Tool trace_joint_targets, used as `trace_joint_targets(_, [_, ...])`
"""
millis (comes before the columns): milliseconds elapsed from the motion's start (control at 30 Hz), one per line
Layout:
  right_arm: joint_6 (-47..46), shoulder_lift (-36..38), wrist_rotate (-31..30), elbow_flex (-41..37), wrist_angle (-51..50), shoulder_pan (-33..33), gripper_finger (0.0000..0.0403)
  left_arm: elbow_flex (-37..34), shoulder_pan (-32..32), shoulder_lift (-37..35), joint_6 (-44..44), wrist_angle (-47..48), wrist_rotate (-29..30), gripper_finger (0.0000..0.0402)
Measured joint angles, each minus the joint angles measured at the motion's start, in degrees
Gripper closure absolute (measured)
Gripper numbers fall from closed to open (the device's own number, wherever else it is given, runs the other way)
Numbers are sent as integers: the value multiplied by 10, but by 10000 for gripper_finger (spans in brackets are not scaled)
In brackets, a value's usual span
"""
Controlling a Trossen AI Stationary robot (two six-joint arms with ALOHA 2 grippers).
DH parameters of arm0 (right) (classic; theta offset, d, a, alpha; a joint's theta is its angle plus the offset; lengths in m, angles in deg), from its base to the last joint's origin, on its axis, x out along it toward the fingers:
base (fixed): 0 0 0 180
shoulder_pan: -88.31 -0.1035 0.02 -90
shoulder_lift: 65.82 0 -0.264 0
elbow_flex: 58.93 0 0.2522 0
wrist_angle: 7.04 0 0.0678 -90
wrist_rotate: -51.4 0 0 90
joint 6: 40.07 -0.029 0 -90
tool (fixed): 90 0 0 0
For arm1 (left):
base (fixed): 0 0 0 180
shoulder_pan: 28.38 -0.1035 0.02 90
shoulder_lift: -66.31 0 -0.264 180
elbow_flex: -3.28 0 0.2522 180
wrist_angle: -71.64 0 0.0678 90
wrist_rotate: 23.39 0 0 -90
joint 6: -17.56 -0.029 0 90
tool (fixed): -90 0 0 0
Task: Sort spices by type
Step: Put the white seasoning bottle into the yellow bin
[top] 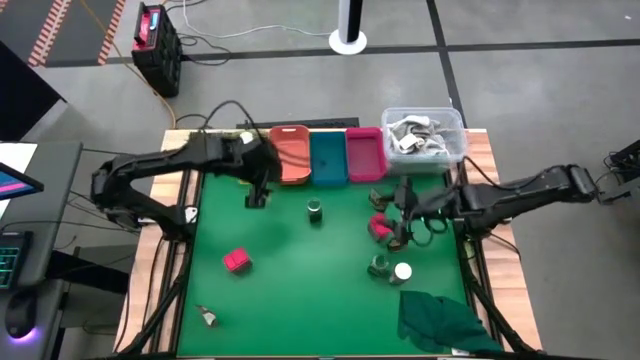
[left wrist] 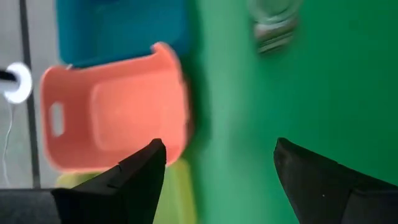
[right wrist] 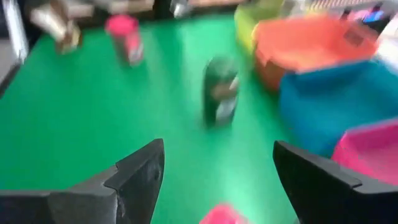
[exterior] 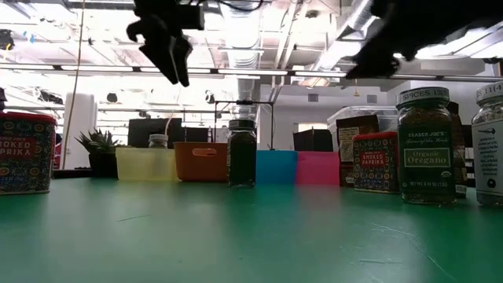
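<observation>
The spices stand scattered on the green mat. A dark green-lidded jar (top: 315, 210) stands mid-table. One red paprika tin (top: 237, 261) is at the near left. Another red tin (top: 380, 228) is by my right gripper. A green-lidded oregano jar (top: 380, 267) and a white-capped jar (top: 402, 271) stand side by side, and a small brownish item (top: 207, 317) lies at the near left corner. My left gripper (top: 256, 190) hangs open above the mat, near the orange tray (top: 291, 155). My right gripper (top: 400, 225) is open and empty above the red tin.
Yellow (exterior: 145, 163), orange, blue (top: 327, 158) and pink (top: 365, 155) trays line the far edge. A clear bin (top: 425, 135) with white items stands at the far right. A dark green cloth (top: 440, 320) lies bunched at the near right corner.
</observation>
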Motion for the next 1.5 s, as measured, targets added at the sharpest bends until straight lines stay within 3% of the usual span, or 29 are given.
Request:
trace_joint_targets(200, [-73,-18,-72,64,-108,-151,78,-62,65,-32,36,-84,1,116])
trace_joint_targets(333, [-139,-36,-111,106,-153,-235,78,-77,91,-38,75,-84,6,116])
trace_joint_targets(600, [-340,-121,-136,157,-324,-327,78,-77,119,-39,118,-79,22,116])
trace_joint_targets(900, [-445,-232,-136,229,-454,-381,79,-77,120,-39,152,-80,64,116])
trace_joint_targets(1100, [-451,-267,-111,235,-458,-376,84,-77,120,-39,166,-80,64,116])
trace_joint_targets(1500, [-451,-268,-61,229,-425,-362,98,-77,120,-39,188,-77,64,116])
